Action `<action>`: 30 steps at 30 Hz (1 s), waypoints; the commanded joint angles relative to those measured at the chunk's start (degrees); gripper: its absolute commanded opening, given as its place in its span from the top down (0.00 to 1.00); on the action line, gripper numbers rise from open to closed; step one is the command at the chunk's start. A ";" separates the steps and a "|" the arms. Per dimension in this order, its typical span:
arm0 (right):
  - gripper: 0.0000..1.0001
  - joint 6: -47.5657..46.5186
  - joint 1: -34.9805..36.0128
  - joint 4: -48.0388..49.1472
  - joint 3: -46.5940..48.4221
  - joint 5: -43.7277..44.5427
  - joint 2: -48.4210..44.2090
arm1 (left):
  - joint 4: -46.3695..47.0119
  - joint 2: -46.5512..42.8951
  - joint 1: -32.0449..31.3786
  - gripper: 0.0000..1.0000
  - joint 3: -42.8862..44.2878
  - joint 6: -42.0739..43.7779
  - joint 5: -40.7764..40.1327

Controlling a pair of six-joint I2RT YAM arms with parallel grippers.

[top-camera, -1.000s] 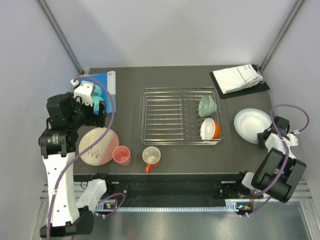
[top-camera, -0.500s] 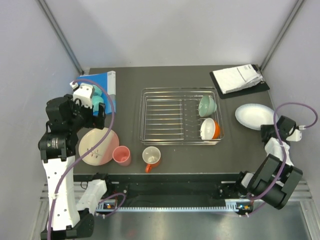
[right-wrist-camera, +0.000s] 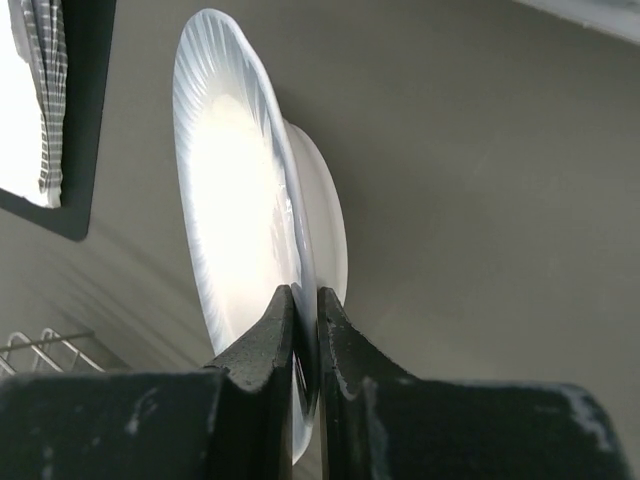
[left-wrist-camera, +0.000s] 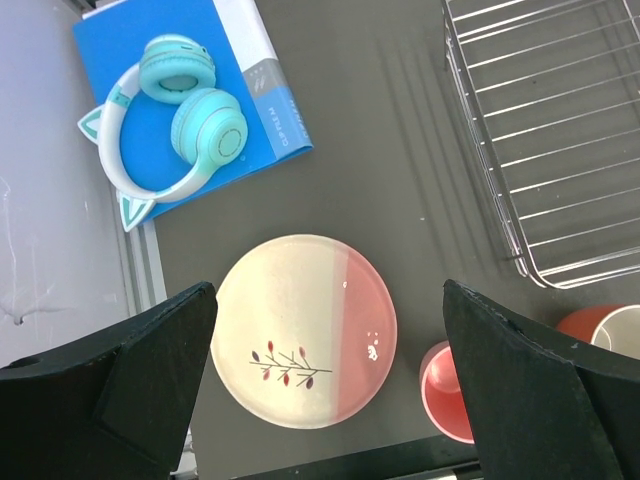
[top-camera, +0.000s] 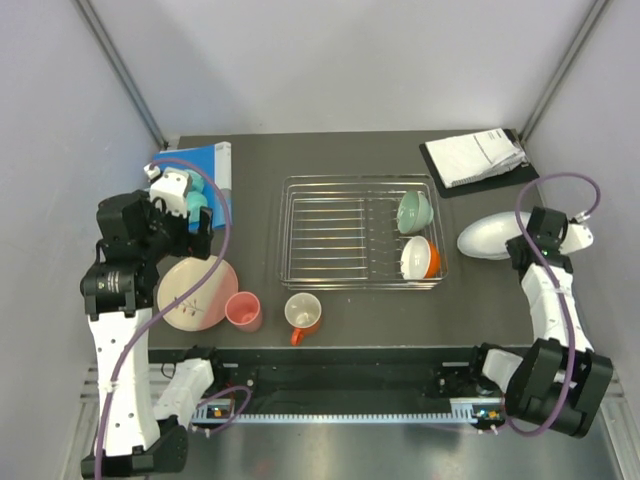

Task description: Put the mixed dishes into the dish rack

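- The right gripper [right-wrist-camera: 305, 300] is clenched on the rim of the white shallow bowl [right-wrist-camera: 240, 200], which is tipped up on edge to the right of the dish rack [top-camera: 335, 235] and outside it.
- The left gripper [left-wrist-camera: 327, 300] is spread wide with nothing in it, above the cream-and-pink plate [left-wrist-camera: 305, 330].
- Loaded: the mint-green bowl [top-camera: 413, 211] and the orange bowl [top-camera: 418, 258] sit at the rack's right end.
- To go: the plate, the pink cup [top-camera: 243, 310] and the orange mug [top-camera: 303, 313] are on the table; roughly a third looks done.

The silver wire dish rack [top-camera: 330, 232] lies open toward nine o'clock, while the mint-green bowl [top-camera: 413, 211] and orange white-lined bowl [top-camera: 418, 258] crowd its three-o'clock end.
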 commanded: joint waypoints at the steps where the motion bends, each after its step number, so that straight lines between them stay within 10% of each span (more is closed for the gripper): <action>1: 1.00 -6.35 2.67 -4.16 8.42 8.34 -0.46 | 1.87 -0.48 -0.03 0.01 -0.69 0.58 0.19; 17: 1.00 -26.46 13.48 -9.16 37.60 12.30 6.57 | 3.63 -1.09 -0.03 0.01 -6.13 0.49 0.19; 30: 1.00 -45.54 36.66 -11.38 65.12 19.68 15.19 | 8.20 11.99 -0.11 0.03 -9.66 -6.10 11.34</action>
